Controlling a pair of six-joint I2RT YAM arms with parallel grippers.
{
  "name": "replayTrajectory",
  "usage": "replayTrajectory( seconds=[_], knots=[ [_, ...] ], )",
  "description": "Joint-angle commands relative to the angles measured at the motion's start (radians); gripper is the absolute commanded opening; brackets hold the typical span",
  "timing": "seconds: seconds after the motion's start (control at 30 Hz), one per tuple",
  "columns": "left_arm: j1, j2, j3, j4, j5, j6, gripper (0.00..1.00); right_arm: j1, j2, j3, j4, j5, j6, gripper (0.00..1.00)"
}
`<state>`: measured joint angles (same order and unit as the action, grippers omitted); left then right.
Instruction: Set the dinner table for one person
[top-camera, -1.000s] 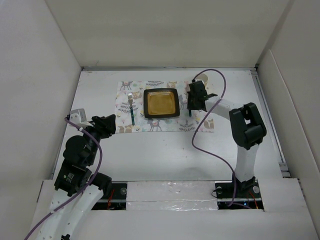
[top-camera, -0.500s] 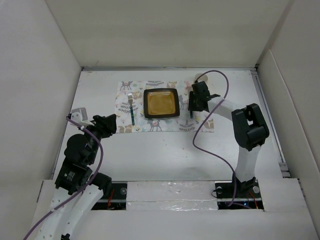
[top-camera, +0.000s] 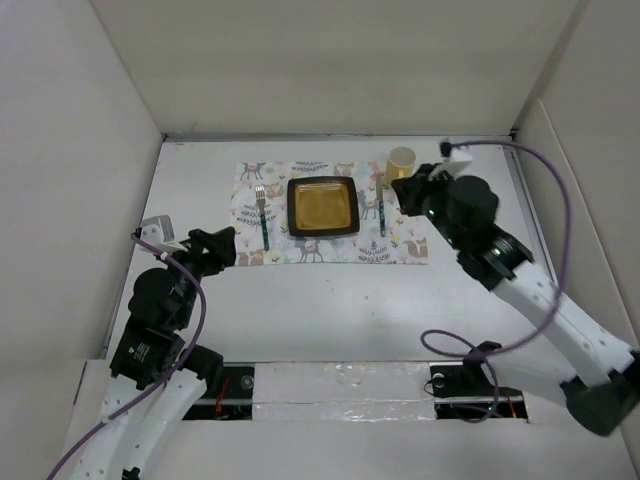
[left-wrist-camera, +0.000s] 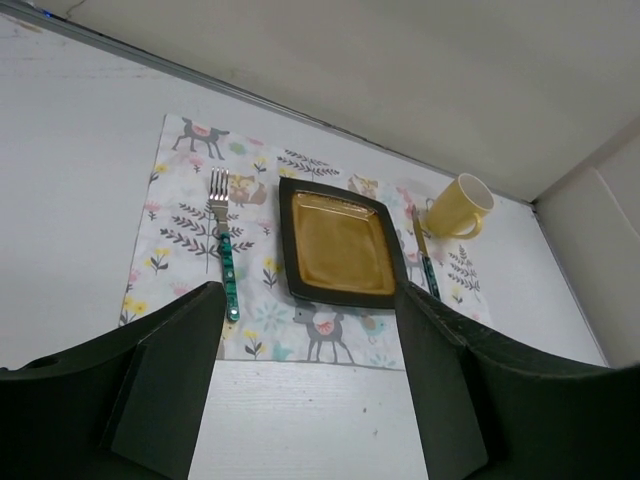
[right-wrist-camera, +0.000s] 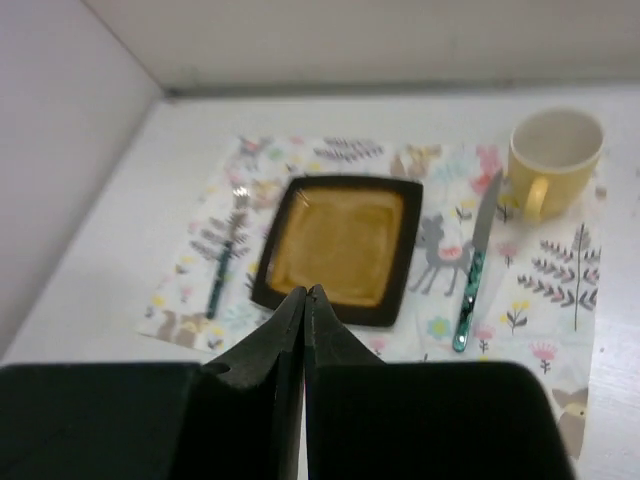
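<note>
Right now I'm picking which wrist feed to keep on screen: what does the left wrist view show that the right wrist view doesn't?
Only the left wrist view shows the left pincer, jaws wide apart and empty. Only the right wrist view shows the right pincer, jaws shut. Both show the placemat, the fork left of the square plate, the knife right of it and the yellow mug by the knife's tip.
</note>
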<state>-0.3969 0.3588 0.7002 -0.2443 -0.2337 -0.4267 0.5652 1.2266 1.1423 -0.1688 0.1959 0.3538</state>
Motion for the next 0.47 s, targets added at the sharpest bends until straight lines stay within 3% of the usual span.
replayTrajectory(
  seconds=[0.0,0.1,0.13,0.23,0.3,0.43],
  knots=[
    [0.004,-0.023,0.021,0.042,-0.018,0.009,0.67,0.062,-0.374,-0.155,0.145,0.144,-0.032,0.03],
    [0.004,-0.067,0.019,0.066,-0.024,0.008,0.67,0.075,-0.661,-0.222,0.160,0.253,-0.015,0.17],
    [0.004,-0.079,0.022,0.069,-0.029,0.006,0.68,0.075,-0.724,-0.254,0.160,0.275,-0.010,0.32],
    [0.004,-0.139,0.050,0.065,-0.041,0.008,0.69,0.075,-0.906,-0.277,0.129,0.370,-0.016,0.56],
    [0.004,-0.168,0.076,0.059,-0.055,0.014,0.69,0.075,-0.946,-0.277,0.068,0.437,-0.015,0.64],
    [0.004,-0.167,0.097,0.025,-0.072,0.017,0.70,0.084,-0.928,-0.270,-0.038,0.467,0.019,0.69]
  ],
)
